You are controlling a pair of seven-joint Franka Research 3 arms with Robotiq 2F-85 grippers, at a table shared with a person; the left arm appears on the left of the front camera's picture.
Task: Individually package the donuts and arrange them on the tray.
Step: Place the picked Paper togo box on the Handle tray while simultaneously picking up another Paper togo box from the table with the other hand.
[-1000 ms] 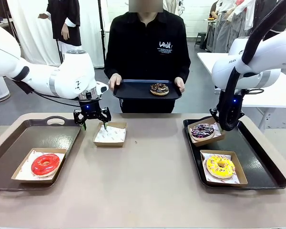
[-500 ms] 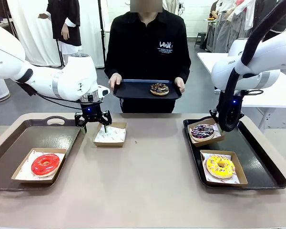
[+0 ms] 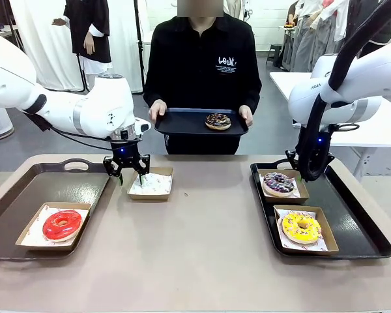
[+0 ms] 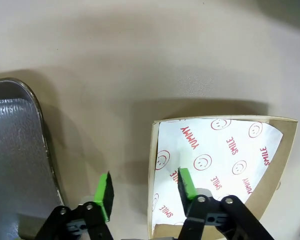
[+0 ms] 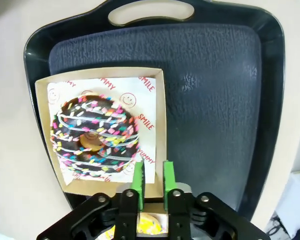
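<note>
purple donut's box (image 3: pixel 283 186) now sitting flat on right tray (image 3: pixel 352 215); right gripper (image 5: pixel 152 175) loosening off its wall, left gripper (image 4: pixel 145 187) straddling empty box (image 4: pixel 225 165) wall, unclenched.

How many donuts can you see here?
4: a red donut boxed on the left tray, a purple donut and a yellow donut boxed on the right tray, a chocolate donut on the person's tray.

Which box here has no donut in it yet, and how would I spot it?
Start at the person holding a dark tray across the table. Just below, near the table's far edge, sits the empty box, with the left gripper straddling its wall. Unlike the other boxes, it stands on bare table, not on a tray, showing only printed paper.
</note>
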